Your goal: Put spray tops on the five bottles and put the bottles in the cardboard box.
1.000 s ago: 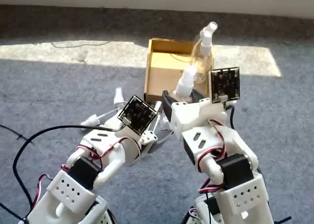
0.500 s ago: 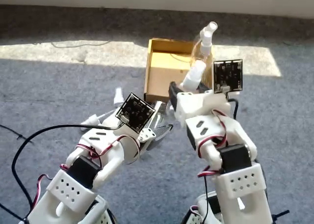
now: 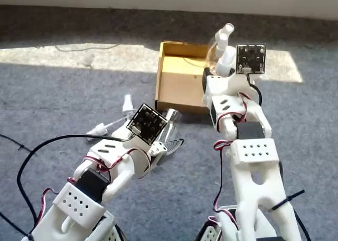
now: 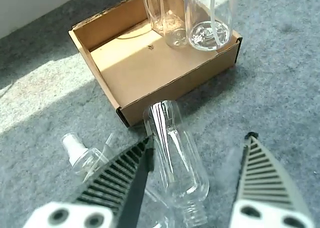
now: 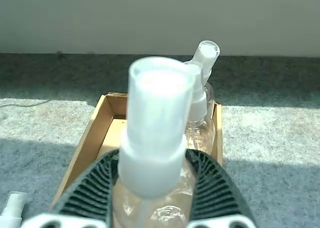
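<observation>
Grey carpeted floor, sun patch on far side. Right tool [image 5: 152, 180] clamped round capped bottle [image 5: 152, 138], above right end of cardboard box [image 3: 179, 85], just beside leaning bottle [image 5: 204, 123] already inside. Risk: lowering here likely bumps the neighbour, tipping it or jamming both against the box wall. Left tool [image 4: 199, 138] spread wide over capless bottle [image 4: 175, 153] lying just outside the box; round, may roll if pinched off-centre.
</observation>
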`<state>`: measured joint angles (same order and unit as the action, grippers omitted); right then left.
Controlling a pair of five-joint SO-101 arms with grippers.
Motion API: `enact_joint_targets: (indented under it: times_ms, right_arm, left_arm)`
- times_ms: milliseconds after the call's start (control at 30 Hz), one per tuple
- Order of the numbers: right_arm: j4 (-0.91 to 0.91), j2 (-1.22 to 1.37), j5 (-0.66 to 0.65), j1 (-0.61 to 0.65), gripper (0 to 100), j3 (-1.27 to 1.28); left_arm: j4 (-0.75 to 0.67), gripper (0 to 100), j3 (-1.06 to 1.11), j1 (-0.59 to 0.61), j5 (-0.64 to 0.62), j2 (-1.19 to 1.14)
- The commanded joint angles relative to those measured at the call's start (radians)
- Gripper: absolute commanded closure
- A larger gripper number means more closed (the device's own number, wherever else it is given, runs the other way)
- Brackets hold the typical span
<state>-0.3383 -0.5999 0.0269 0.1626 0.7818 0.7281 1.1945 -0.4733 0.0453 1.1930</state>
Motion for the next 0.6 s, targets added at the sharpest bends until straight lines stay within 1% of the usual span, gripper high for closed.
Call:
enact_joint_targets:
  times_ms: [0, 133, 433, 567]
  right_arm:
    - [0.124, 0.050, -0.011, -0.022, 99.4, -0.058]
    - [0.199, 0.127, -0.012, -0.038, 99.4, -0.059]
    - [0.213, 0.232, -0.012, -0.047, 99.4, -0.058]
    - [0.321, 0.272, -0.014, -0.062, 99.4, -0.054]
  left_arm:
    - [-0.020, 74, -0.002, -0.007, 0.005, 0.018]
    - [-0.020, 74, -0.002, -0.007, 0.005, 0.018]
    - [-0.020, 74, -0.001, -0.007, 0.005, 0.018]
    - [-0.018, 74, -0.001, -0.007, 0.005, 0.018]
